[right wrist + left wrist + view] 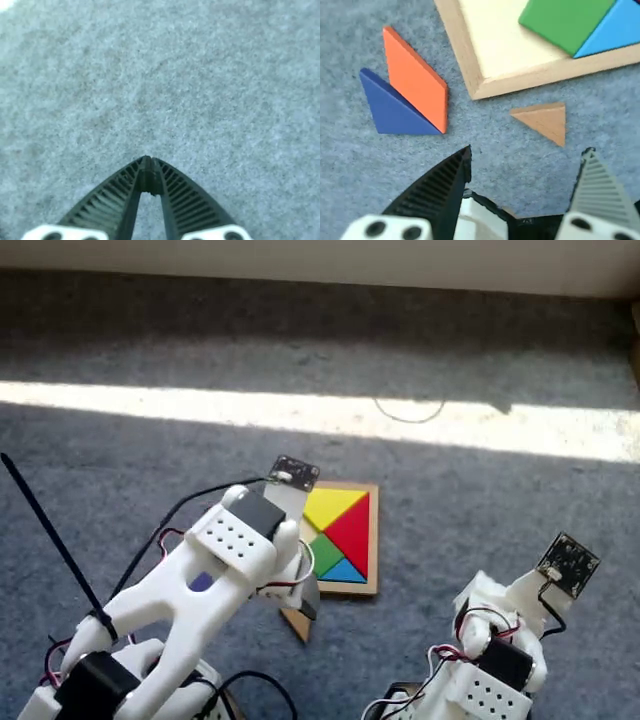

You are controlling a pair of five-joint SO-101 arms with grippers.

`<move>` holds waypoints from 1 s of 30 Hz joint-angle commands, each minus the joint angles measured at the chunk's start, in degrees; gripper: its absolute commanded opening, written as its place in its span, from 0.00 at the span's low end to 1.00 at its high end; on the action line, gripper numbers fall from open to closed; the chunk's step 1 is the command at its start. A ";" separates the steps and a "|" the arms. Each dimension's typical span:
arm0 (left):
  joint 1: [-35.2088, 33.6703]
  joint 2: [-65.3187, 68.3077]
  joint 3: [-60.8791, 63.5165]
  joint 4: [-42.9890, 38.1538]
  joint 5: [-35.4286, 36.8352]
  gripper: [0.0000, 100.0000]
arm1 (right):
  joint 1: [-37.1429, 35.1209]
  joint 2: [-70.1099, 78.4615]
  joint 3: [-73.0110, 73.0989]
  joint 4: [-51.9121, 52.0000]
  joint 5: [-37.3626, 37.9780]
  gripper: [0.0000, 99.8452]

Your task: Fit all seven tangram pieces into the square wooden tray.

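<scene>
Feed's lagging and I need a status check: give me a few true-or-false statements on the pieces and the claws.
The orange parallelogram lies in the tray. False: it lies on the carpet beside it, against the dark blue triangle.
The left claw is open. True.
The right claw is shut on a piece. False: it is shut, empty, over carpet.
The tan triangle lies outside the tray. True.
The green piece sits in the tray. True.

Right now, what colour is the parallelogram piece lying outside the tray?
Orange: the parallelogram lies against a blue triangle, clearest in the left wrist view.
</scene>
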 commanded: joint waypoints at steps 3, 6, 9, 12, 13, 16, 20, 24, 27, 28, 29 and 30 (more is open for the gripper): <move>1.63 -1.98 7.34 -12.40 9.58 0.33 | -0.57 -0.84 -0.48 -1.54 -0.44 0.00; 1.63 -1.98 11.82 -18.11 9.67 0.33 | -0.57 -0.84 -0.48 -1.54 -0.44 0.00; 1.63 -1.98 13.67 -19.96 9.76 0.33 | -0.57 -0.84 -0.48 -1.54 -0.44 0.00; 1.63 -1.63 13.85 -20.13 11.78 0.33 | -0.57 -0.84 -0.48 -1.54 -0.44 0.00; 1.63 -0.75 13.85 -20.75 12.31 0.33 | -0.57 -0.84 -0.48 -1.54 -0.44 0.00; 1.71 5.32 13.93 -24.26 12.48 0.33 | -0.57 -0.84 -0.48 -1.54 -0.44 0.00; 1.71 15.16 9.10 -24.00 12.57 0.33 | -0.57 -0.84 -0.48 -1.63 -0.44 0.00; 1.71 19.12 4.53 -18.64 12.57 0.33 | -0.57 -0.84 -0.48 -1.63 -0.44 0.00; 1.71 19.47 4.26 -18.46 12.57 0.33 | -0.57 -0.84 -0.48 -1.63 -0.44 0.00; 1.71 19.47 4.18 -18.46 12.57 0.33 | -0.57 -0.84 -0.48 -1.63 -0.44 0.00; 1.63 19.47 4.18 -18.46 12.57 0.33 | -0.57 -0.84 -0.40 -1.63 -0.44 0.00; 1.54 19.47 4.18 -18.55 12.57 0.33 | -0.57 -0.84 -0.40 -1.63 -0.44 0.00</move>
